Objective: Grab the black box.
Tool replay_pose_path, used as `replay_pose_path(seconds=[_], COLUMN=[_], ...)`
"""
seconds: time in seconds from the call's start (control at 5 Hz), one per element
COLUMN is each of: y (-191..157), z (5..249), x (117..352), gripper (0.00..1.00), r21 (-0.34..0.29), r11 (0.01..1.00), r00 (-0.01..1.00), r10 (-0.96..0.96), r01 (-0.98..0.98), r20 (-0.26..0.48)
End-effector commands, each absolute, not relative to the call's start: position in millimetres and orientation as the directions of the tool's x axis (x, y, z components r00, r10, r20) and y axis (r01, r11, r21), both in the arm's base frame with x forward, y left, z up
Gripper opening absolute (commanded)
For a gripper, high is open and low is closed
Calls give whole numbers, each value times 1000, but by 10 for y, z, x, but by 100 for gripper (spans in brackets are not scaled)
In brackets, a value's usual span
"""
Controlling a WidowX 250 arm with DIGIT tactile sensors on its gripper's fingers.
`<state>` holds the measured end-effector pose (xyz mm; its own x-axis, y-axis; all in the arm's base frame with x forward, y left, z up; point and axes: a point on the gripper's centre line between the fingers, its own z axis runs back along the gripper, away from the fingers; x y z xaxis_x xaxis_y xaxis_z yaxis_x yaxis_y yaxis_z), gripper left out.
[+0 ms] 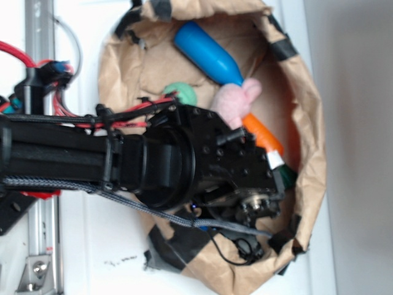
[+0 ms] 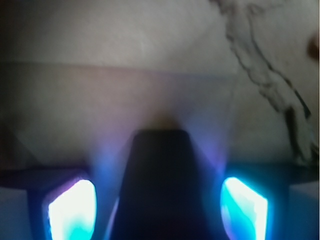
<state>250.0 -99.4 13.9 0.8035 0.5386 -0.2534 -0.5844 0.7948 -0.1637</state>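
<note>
In the wrist view the black box [image 2: 160, 175] is a dark, blurred block very close to the camera. It sits between the two glowing blue fingers, the left one [image 2: 72, 210] and the right one [image 2: 245, 207]. A lit gap shows on each side of the box. My gripper [image 2: 159, 205] is open around it, low over the brown paper floor. In the exterior view my gripper [image 1: 279, 178] is down inside the paper bag [image 1: 310, 110] at its lower right. The black box is hidden under the arm there.
The bag also holds a blue bottle [image 1: 206, 52], a green ball [image 1: 183, 93], a pink plush [image 1: 236, 101] and an orange piece [image 1: 264, 135]. Black tape patches [image 1: 178, 243] line the bag's rim. A creased paper wall [image 2: 265, 75] stands ahead on the right.
</note>
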Motion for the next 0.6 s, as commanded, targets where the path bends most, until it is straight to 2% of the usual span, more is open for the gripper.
replay_pose_path(seconds=[0.0,0.2,0.4], y=[-1058,-906,-499], z=[-33,100,423], x=[2591,2567,2536], gripper=[100,0,0], r21=[-222,-157,-174], r11=[806,822,832], r00=[832,831,850], r10=[499,513,512], r01=[-549,-548,-527], r20=[-244,-215,-124])
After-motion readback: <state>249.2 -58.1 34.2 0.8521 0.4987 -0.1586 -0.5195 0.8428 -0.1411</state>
